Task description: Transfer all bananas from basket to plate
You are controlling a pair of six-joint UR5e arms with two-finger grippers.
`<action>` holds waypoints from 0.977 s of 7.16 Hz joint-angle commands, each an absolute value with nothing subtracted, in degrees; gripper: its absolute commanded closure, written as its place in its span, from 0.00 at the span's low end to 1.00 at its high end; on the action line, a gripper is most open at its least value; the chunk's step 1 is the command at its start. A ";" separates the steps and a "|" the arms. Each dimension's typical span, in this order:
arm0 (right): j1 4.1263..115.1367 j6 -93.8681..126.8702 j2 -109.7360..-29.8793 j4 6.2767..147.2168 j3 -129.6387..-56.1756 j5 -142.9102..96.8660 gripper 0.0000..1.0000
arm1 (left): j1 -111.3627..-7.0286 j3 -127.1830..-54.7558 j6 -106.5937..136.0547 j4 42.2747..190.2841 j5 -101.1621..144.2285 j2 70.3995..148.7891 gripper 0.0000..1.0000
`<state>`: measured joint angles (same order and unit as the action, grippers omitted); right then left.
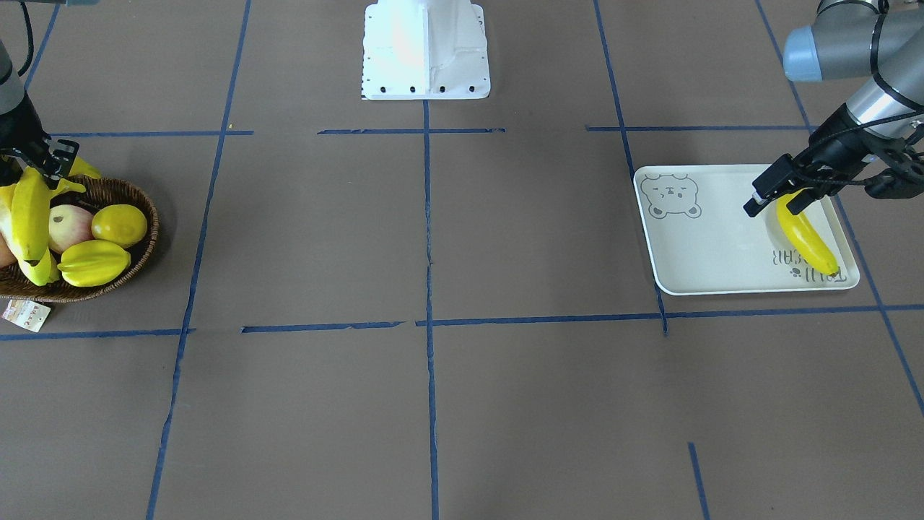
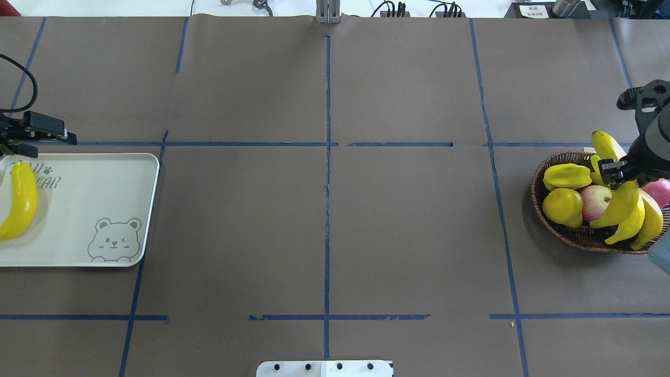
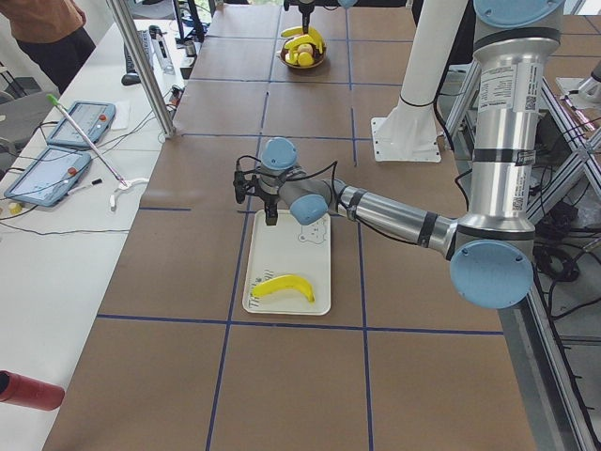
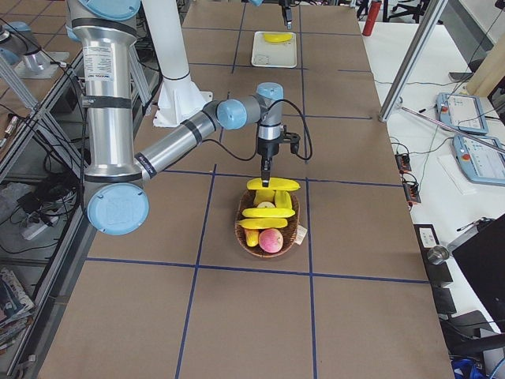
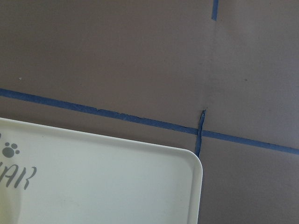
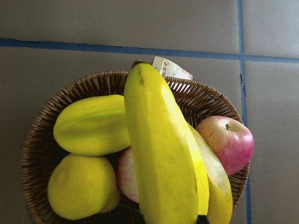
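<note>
Yellow, glossy and gently curved with a small dark tip, one banana point(image 2: 20, 201) lies flat on the white rectangular plate point(image 2: 94, 193). It sits beside the grey lettering and well apart from the bear-face drawing. The left pincer point(image 1: 772, 208) hovers over the plate, clear of that banana, with its jaws spread and nothing between them. At the opposite end of the brown bench point(image 2: 408, 235), the right pincer point(image 2: 611, 172) is clamped on a second banana point(image 2: 623, 201), which is raised above the dark woven basket point(image 2: 536, 180). Two more bananas point(image 2: 650, 222) rest in the basket next to a ridged starfruit point(image 2: 566, 175), a lemon point(image 2: 562, 206) and a pink apple point(image 2: 596, 201).
</note>
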<state>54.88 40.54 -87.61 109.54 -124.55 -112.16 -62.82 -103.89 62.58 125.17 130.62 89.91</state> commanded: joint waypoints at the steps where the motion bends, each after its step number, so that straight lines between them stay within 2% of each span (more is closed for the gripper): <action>1: 52.24 40.08 -77.50 110.30 -124.20 -118.80 0.99 | -62.67 -104.32 62.58 125.33 130.69 90.17 0.00; 2: 49.25 40.86 -68.82 110.39 -121.49 -120.31 0.98 | -62.67 -103.89 62.58 125.16 130.78 92.79 0.00; 3: 46.87 41.57 -64.03 109.61 -120.51 -120.50 0.99 | -61.01 -102.84 63.01 125.24 130.61 96.29 0.00; 4: 44.41 43.75 -61.81 109.34 -120.59 -120.32 0.99 | -56.12 -102.66 68.06 125.42 130.61 99.55 0.00; 7: 35.98 52.36 -59.77 101.53 -120.76 -113.51 0.99 | -50.91 -102.74 87.15 125.94 129.99 113.34 0.00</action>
